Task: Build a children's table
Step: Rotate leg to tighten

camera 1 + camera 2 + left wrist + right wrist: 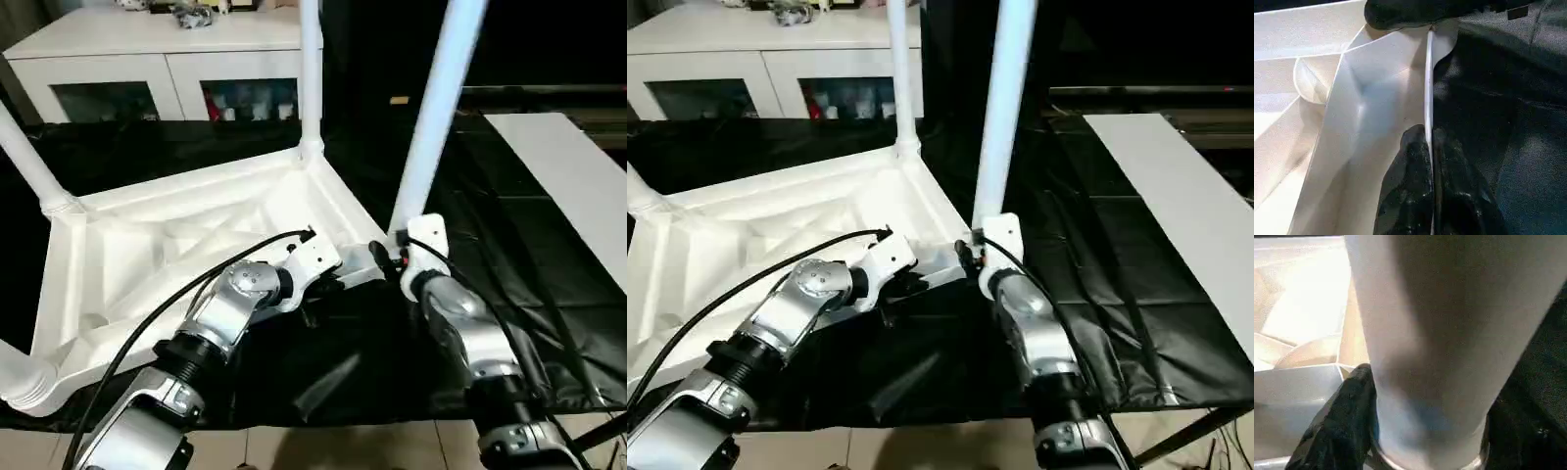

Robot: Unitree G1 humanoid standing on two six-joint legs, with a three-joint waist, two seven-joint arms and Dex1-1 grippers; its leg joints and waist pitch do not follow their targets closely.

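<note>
The children's tabletop lies upside down on the black cloth, ribbed underside up, so its corner sockets face up to take the legs. A white leg stands in the far left socket, another shows at the near left corner, and a third rises from the far right socket. The left gripper is pinched shut on the thin rim of the tabletop, likely to steady it. To its right, the right gripper grasps the fourth leg near its foot, one finger pressed against its side, holding it upright at the near right corner socket for seating. No brand or writing can be read anywhere.
</note>
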